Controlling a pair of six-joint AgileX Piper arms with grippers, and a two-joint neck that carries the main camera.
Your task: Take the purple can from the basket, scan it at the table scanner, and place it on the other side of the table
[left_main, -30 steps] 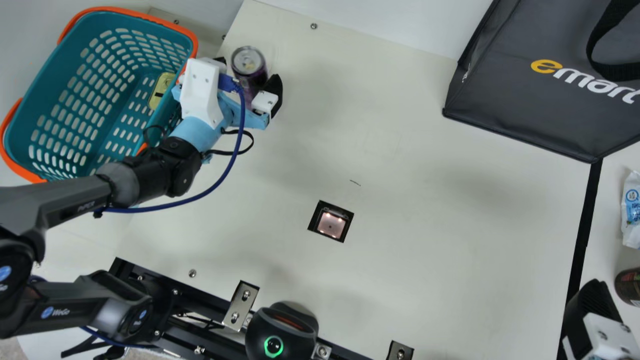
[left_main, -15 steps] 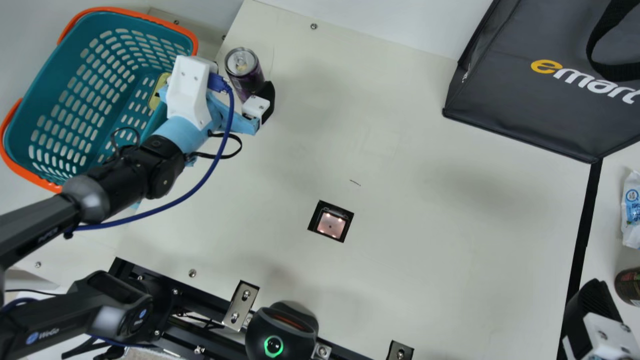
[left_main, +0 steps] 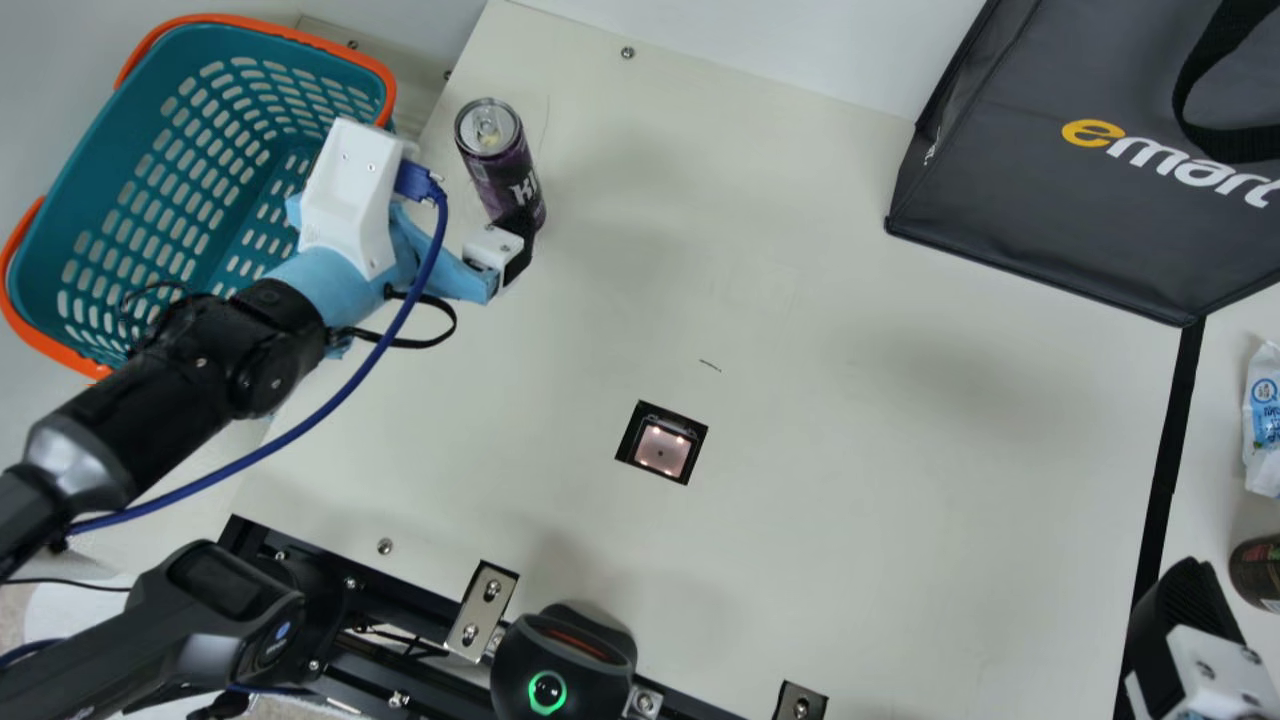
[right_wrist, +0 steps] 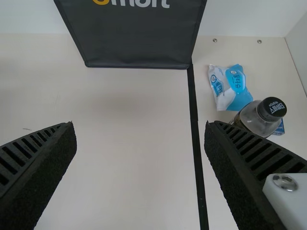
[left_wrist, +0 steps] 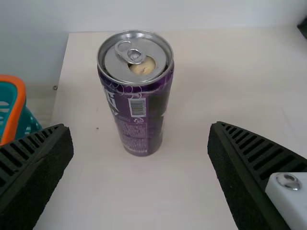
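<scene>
In the main view my left gripper (left_main: 468, 186) is beside the basket (left_main: 50, 270), on the lower-left side of the purple can (left_main: 503, 180). That can stands upright on the table, its pull-tab end up. The left wrist view has the purple can (left_wrist: 139, 105) beyond the tips of my left gripper (left_wrist: 139, 136), whose fingers are wide apart with nothing held. The table scanner (left_main: 663, 448) is a lit square window in the tabletop. At the main view's lower right is part of my right gripper (left_main: 1185, 600); in its wrist view the right gripper (right_wrist: 140, 136) is open and empty.
A dark grey bag (left_main: 1050, 200) stands at the table's upper right. Past the black strip (left_main: 1170, 450) lie a white-and-blue packet (left_main: 1262, 420) and a dark-capped bottle (right_wrist: 261, 116). The neck base (left_main: 565, 660) is at the lower edge.
My left gripper has backed off toward the main view's lower left, away from the can that was between its fingers. The can remains standing, its top slightly shifted. The right gripper has kept still.
</scene>
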